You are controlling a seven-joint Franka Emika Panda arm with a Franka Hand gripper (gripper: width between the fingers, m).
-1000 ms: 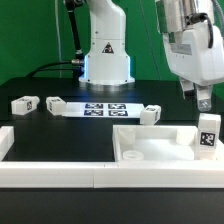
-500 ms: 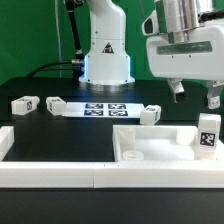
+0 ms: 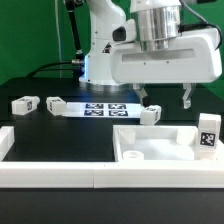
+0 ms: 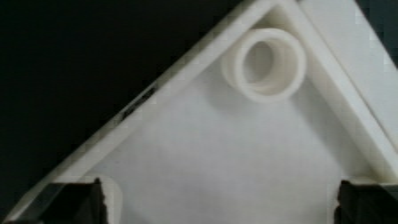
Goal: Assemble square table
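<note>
At about four o'clock in the exterior view, the tabletop (image 3: 165, 145) is lying flat, with an upright leg (image 3: 208, 133) standing at its three o'clock side. The gripper (image 3: 165, 97), jaws spread and empty, is swinging in from three o'clock to hover above it, and I'm seeing the tabletop filling most of the wrist view, with a corner socket (image 4: 267, 62) near the upper edge. A loose leg (image 3: 150, 113) is lying just beside the top at twelve o'clock, which is probably my next pick.
</note>
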